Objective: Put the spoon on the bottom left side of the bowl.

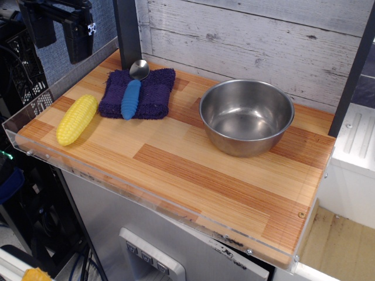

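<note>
Spoon [132, 93] lay on a dark blue cloth [138, 93] at the table's [193, 175] back left, scoop toward the wall (blue handle pointing forward). Bowl [246, 116] sat upright well to its right, apart from it. Corn cob [77, 119] rested just left of the cloth. Gripper [61, 32] hung above the far left corner, holding nothing; couldn't tell how its jaws stood.

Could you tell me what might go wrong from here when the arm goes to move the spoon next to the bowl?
1. The spoon lies on a soft purple cloth; the claw, high at the upper left, may snag the cloth and drag it along.
2. The ribbed blue handle is rounded and could roll or slip when pinched.
3. The corn cob sits close beside the cloth and could get knocked; the bowl could be nudged if the spoon is set down too close.
</note>
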`<state>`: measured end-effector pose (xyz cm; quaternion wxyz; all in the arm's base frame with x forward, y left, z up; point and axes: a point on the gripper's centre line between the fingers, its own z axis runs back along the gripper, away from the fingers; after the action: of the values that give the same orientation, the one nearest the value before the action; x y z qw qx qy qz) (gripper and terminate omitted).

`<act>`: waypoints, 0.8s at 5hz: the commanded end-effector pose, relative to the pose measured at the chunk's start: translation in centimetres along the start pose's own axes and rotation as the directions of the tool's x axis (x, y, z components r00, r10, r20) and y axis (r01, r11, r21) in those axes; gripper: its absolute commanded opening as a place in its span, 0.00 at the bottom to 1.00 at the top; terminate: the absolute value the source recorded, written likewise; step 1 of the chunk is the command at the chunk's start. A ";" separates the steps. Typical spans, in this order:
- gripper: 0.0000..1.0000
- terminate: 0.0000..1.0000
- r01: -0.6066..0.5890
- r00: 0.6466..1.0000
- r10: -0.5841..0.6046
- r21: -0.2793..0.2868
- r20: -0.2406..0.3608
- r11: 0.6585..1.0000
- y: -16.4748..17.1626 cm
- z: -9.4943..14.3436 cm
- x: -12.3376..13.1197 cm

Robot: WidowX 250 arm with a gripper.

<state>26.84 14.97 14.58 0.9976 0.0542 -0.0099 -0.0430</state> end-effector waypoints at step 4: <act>1.00 0.00 -0.117 0.993 0.117 0.066 0.005 0.991 0.3 -6.1 4.5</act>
<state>31.36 15.07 6.93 0.9967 0.0779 0.0041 0.0201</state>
